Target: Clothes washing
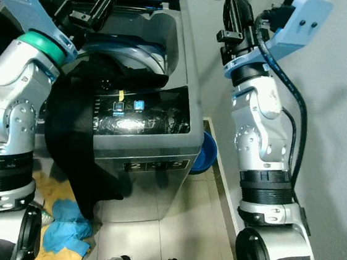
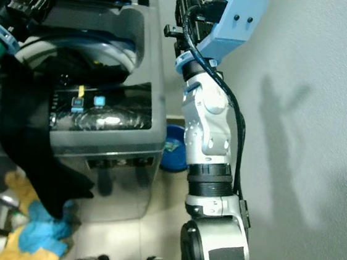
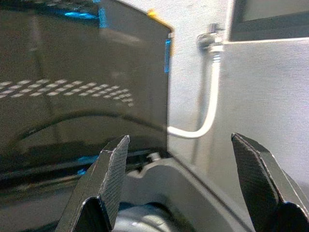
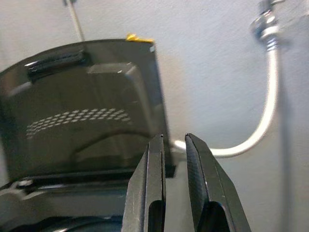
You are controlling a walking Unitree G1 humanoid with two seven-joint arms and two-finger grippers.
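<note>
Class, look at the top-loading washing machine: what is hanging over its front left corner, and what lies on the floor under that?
A black garment drapes from the washing machine drum opening down its front. Under it lie blue and yellow cloths, partly covered. The drum's inside is hidden.

Pale grey wall (image 2: 316,70), tiled floor (image 1: 194,225), white hose (image 4: 263,125), blue basin (image 1: 207,153)

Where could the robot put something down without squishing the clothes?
Bare floor tiles lie in front of the washing machine, between it and the right arm. Beside the machine's front corner near the wall sits a blue basin. The floor under the left arm is crowded with yellow and blue cloths, and a black garment drapes over the machine's rim.
</note>
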